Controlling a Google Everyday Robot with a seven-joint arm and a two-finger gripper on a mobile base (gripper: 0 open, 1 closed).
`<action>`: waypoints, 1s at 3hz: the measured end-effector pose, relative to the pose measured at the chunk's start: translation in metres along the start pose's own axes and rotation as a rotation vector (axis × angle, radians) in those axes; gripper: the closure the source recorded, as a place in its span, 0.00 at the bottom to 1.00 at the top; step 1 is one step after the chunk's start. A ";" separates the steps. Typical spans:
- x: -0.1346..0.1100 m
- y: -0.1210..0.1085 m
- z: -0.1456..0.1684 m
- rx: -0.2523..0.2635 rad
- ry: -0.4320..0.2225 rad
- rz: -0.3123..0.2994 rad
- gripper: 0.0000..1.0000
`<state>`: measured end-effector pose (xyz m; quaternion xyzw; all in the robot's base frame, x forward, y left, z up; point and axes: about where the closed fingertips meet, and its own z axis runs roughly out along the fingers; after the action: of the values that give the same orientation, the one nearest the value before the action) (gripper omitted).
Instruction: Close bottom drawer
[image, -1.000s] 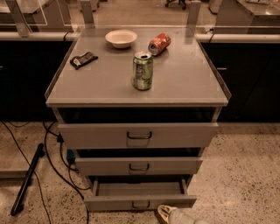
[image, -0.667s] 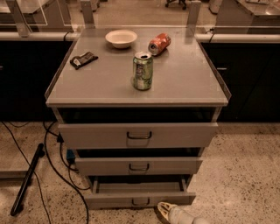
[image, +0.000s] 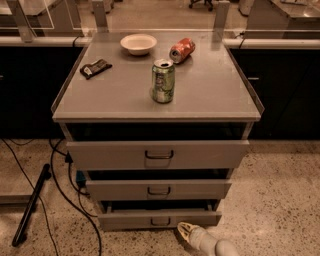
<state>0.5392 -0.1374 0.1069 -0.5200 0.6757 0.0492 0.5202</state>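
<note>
Here the bottom drawer (image: 131, 220) runs left-right, front facing camera; pincer (image: 187, 231) just beside, shut.

Cabinet top (image: 210, 95) carries white bowl (image: 138, 43), red can (image: 181, 50) on its side, upright green can (image: 163, 81), dark packet (image: 95, 68). Gripper (image: 187, 231) low over the floor (image: 280, 200), beside the bottom drawer (image: 127, 220).

The one camera looks down from high in front of the cabinet (image: 205, 92), which fills mid-frame. The gripper (image: 187, 230) shows at the bottom edge, just under the bottom drawer (image: 125, 220).
</note>
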 end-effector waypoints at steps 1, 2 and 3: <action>-0.008 -0.014 0.020 0.007 -0.012 -0.017 1.00; -0.013 -0.022 0.034 0.007 -0.018 -0.028 1.00; -0.015 -0.025 0.044 -0.008 -0.010 -0.041 1.00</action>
<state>0.5850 -0.1123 0.1099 -0.5355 0.6621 0.0438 0.5225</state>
